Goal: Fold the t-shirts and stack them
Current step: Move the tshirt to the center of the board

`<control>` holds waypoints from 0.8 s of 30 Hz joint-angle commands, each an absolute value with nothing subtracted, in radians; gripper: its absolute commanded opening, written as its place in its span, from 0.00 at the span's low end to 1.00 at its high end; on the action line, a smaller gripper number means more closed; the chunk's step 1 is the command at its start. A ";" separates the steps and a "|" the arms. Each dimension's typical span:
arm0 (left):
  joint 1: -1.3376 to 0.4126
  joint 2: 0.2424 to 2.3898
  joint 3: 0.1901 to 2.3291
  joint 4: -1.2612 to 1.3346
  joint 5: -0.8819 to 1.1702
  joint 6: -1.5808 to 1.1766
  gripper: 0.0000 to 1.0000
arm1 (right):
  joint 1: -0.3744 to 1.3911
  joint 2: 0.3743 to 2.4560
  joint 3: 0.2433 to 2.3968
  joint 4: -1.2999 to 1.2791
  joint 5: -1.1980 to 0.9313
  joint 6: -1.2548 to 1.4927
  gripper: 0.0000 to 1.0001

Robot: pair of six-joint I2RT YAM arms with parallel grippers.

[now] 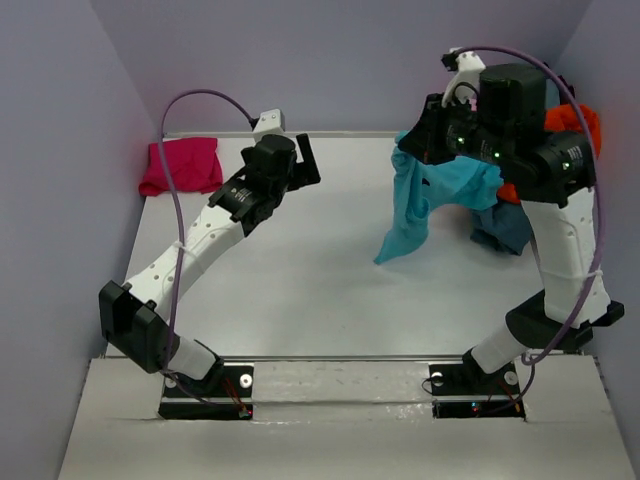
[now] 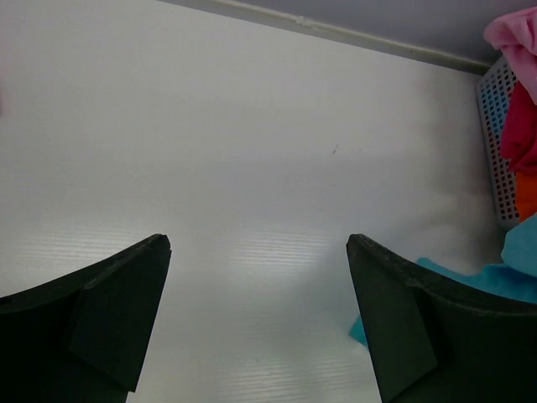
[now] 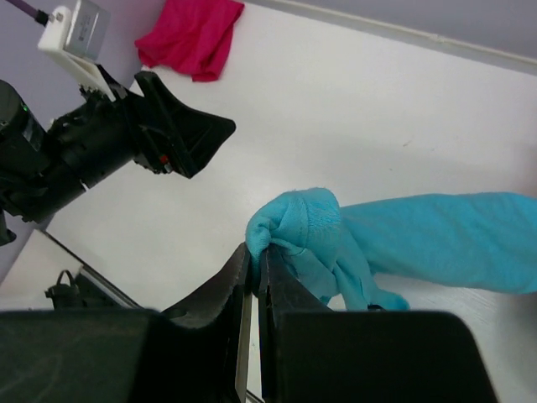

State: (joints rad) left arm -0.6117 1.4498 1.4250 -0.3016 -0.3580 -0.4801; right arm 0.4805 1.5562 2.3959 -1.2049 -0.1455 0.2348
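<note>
My right gripper (image 3: 256,250) is shut on a bunched edge of the bright turquoise t-shirt (image 3: 419,235). The shirt hangs from it above the right half of the table (image 1: 425,200), its lower end reaching the tabletop. A magenta-pink t-shirt (image 1: 182,165) lies folded in the far left corner, also visible in the right wrist view (image 3: 191,35). My left gripper (image 1: 300,160) is open over bare table left of centre, nothing between its fingers (image 2: 126,294). Turquoise cloth (image 2: 495,277) shows beside its right finger.
A grey perforated basket (image 2: 495,151) at the far right holds light pink (image 2: 513,34), crimson (image 2: 520,126) and orange (image 2: 527,197) shirts. A dusty blue shirt (image 1: 505,228) hangs behind the right arm. Purple walls close in the table on three sides.
</note>
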 commanded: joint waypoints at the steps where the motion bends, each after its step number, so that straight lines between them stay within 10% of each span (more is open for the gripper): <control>1: -0.617 1.365 1.375 -0.193 -0.434 -0.494 0.99 | 0.639 1.585 2.404 -1.178 -0.072 0.157 0.07; 24: -0.666 1.218 1.278 -0.244 -0.580 -0.555 0.99 | 1.147 1.664 2.488 -1.261 0.291 0.141 0.07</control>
State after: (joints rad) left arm -0.6468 1.2652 1.2915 -0.2592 -0.5060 -0.5220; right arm 1.1118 1.6951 2.4351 -1.2827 0.1947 0.1333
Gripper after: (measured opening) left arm 0.986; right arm 0.101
